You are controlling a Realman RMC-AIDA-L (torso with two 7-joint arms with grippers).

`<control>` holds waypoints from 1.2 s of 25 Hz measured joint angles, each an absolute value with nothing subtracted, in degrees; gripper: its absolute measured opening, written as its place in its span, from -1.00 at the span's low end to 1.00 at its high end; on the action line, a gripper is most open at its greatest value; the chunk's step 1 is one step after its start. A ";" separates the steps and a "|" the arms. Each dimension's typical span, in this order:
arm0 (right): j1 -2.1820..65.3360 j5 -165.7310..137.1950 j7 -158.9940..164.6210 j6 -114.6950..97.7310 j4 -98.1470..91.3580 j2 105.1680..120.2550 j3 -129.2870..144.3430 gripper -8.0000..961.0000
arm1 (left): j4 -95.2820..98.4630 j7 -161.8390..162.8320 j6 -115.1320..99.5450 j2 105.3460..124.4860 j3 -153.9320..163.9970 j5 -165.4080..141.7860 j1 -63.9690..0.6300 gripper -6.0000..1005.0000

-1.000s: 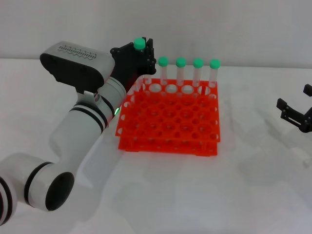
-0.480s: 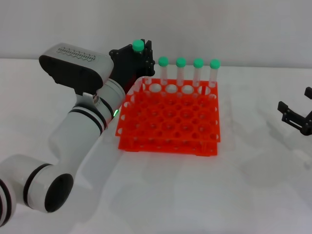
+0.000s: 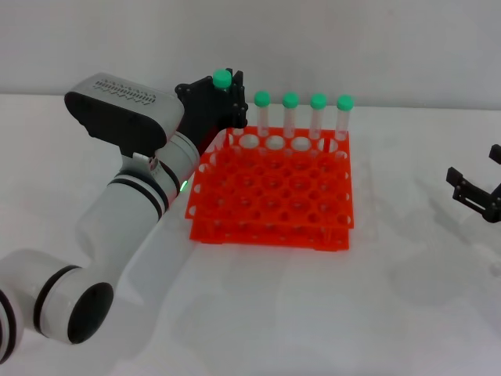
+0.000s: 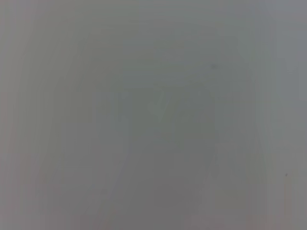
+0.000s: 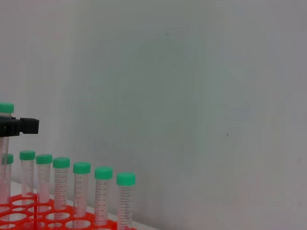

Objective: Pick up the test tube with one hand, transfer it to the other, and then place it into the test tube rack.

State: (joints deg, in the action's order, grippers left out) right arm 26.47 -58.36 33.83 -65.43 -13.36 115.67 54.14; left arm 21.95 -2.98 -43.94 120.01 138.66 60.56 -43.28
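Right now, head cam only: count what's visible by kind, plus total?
Green-capped test tubes: 5, with 1 held in the left gripper and 4 standing in the rack's back row
Orange test tube rack: 1
Grippers: 2, the left gripper and the right gripper
Total: 8

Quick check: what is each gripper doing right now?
Left gripper: shut on the test tube, above the rack.
Right gripper: open, empty, off to the side.

No legible text anywhere I look. The test tubes point(image 5: 80, 191) carry printed graduation marks, too fine for me to read.
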 joint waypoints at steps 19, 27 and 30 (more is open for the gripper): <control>26.95 -58.36 34.16 -65.67 -13.36 115.93 54.13 0.76 | 17.52 2.45 -47.76 119.95 138.68 53.48 -43.74 -0.80; 26.99 -58.36 34.27 -65.68 -13.36 116.04 54.14 0.76 | 16.04 6.26 -47.84 120.12 138.56 53.16 -43.72 -0.80; 26.99 -58.36 34.27 -65.70 -13.36 116.03 54.14 0.76 | 15.41 7.84 -47.89 120.09 138.46 53.16 -43.70 -0.80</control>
State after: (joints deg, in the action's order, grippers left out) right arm 26.99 -58.36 34.27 -65.70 -13.36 116.03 54.14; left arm 15.41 7.84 -47.89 120.09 138.46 53.16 -43.70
